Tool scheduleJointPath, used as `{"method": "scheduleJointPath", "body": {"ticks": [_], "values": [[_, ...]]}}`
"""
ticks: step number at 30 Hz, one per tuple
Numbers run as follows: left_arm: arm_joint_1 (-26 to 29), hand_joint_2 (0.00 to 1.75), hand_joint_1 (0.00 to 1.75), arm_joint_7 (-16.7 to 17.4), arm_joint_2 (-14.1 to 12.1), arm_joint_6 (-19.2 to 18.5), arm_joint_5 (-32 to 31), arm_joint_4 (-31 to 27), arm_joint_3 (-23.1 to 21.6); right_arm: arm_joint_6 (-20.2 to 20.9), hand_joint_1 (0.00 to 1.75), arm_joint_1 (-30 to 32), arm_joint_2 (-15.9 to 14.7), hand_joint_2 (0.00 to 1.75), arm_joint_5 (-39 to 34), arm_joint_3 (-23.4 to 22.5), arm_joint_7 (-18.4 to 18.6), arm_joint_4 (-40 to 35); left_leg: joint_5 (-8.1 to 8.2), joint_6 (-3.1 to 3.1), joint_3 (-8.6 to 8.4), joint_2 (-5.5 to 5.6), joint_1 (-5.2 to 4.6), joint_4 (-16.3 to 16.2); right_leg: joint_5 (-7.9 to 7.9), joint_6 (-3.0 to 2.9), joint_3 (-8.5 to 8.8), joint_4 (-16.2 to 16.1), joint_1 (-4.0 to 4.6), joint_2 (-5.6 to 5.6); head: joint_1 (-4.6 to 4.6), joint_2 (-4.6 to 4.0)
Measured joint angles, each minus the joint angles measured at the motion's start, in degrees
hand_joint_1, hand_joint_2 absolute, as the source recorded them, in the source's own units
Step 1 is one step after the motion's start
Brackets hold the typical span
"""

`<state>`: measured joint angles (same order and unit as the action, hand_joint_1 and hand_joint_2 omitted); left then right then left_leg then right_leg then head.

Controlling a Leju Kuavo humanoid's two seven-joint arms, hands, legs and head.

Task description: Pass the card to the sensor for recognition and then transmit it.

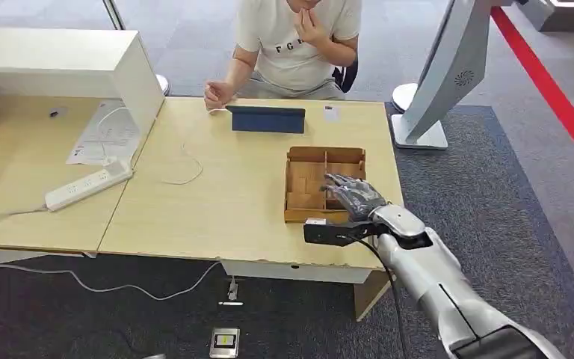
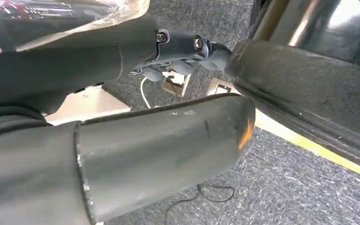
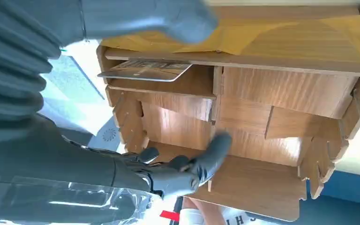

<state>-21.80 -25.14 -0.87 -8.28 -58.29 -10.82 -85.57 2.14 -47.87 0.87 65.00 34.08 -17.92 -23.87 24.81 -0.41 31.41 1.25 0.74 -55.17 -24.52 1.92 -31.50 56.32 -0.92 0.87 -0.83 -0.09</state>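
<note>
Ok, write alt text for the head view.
The robot's silver right hand reaches into an open, partitioned wooden box on a light wooden table. Beyond it a dark blue tablet stands before a seated person in a white T-shirt.

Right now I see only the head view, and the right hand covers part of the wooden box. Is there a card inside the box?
Observer: Yes. In the right wrist view a card lies tilted, partly in one compartment of the wooden box, with one end over an outer wall.
Operator: Does the right hand hold it already?
Observer: No. The right hand holds nothing. Its dark fingers are spread over another part of the box, apart from the card.
Operator: Is anything lying on top of the card?
Observer: Nothing that I can see. Its printed face shows uncovered.
</note>
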Motion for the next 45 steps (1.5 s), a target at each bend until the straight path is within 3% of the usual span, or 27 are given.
{"method": "scheduleJointPath", "body": {"ticks": [4,9,15,19,23,26,28,31,37,45], "values": [[0.0,0.0,0.0,-0.02,0.0,-0.24,-0.24,0.0,0.09,-0.26,0.0,-0.01,0.0,0.0,0.74,0.0,1.42,0.02,0.0,0.0,0.04,0.01,0.0,0.0,0.0,0.0,-0.03,0.0,0.0,0.0,0.0,0.0],[0.1,0.0,0.0,0.11,0.0,-0.66,-0.37,0.0,0.88,-0.79,0.0,-0.04,0.0,0.0,0.98,-0.11,7.09,-0.02,0.0,0.0,0.03,0.01,0.0,0.0,0.0,0.0,-0.04,0.0,0.0,0.0,0.0,0.0],[0.3,0.0,0.0,0.44,0.0,-1.07,-0.41,-0.02,1.46,-0.61,0.0,0.05,-0.61,0.0,-0.06,-1.07,10.87,-0.67,0.0,0.0,0.06,0.02,0.0,0.0,0.0,0.0,-0.07,0.0,0.0,-0.01,0.0,0.0],[0.53,0.0,0.0,0.44,-0.13,-2.03,-0.63,-0.04,2.49,1.24,0.0,0.77,-1.9,0.0,-1.33,-3.36,14.97,-3.1,0.0,0.0,0.06,0.03,-0.01,0.0,0.0,0.0,-0.07,-0.02,0.0,-0.02,0.0,0.0],[0.64,0.0,0.0,-0.24,-0.48,-1.97,-1.09,-0.09,3.1,5.6,0.0,3.47,-3.63,0.0,-3.15,-6.04,17.03,-7.81,0.0,0.0,0.08,0.05,0.0,0.0,0.0,0.0,-0.06,-0.03,0.0,-0.05,0.0,0.0],[1.49,0.0,0.0,-2.8,-1.2,-1.02,-2.18,-0.11,3.89,11.48,0.0,6.43,-5.48,0.0,-6.39,-8.52,18.25,-14.02,0.05,0.0,-0.15,0.04,-0.01,-0.01,-0.01,-0.01,0.0,-0.06,-0.01,-0.02,-0.02,-0.02],[5.32,0.0,0.0,-4.99,-1.68,-1.18,-2.67,-0.11,3.76,14.85,0.0,8.42,-6.43,0.0,-9.34,-9.66,19.26,-18.31,0.28,-0.03,-0.49,-0.29,-0.03,-0.01,-0.08,-0.02,0.11,-0.05,-0.03,0.44,0.09,0.0],[6.79,0.0,0.0,-5.75,-1.86,-1.18,-2.65,-0.17,4.11,19.2,0.0,11.13,-9.88,0.0,-13.95,-12.16,21.62,-26.22,0.1,0.14,-0.05,0.12,0.01,-0.12,-0.14,0.06,-0.06,-0.09,-0.01,-0.21,-0.07,0.0],[8.27,0.0,0.0,-6.42,-2.4,-0.64,-3.17,-0.24,5.05,28.23,0.0,16.78,-17.08,0.0,-26.64,-18.33,26.74,-45.91,0.12,0.13,-0.22,0.12,-0.02,-0.14,-0.09,0.1,0.13,-0.11,-0.02,-0.19,0.0,0.0],[9.53,0.0,0.0,-7.54,-2.6,-0.98,-3.91,-0.35,5.81,33.75,0.0,20.96,-25.4,0.0,-37.6,-25.27,33.42,-67.88,0.13,0.13,-0.28,0.03,-0.06,-0.14,-0.07,0.12,0.15,-0.13,-0.06,-0.09,0.0,0.0]]}}
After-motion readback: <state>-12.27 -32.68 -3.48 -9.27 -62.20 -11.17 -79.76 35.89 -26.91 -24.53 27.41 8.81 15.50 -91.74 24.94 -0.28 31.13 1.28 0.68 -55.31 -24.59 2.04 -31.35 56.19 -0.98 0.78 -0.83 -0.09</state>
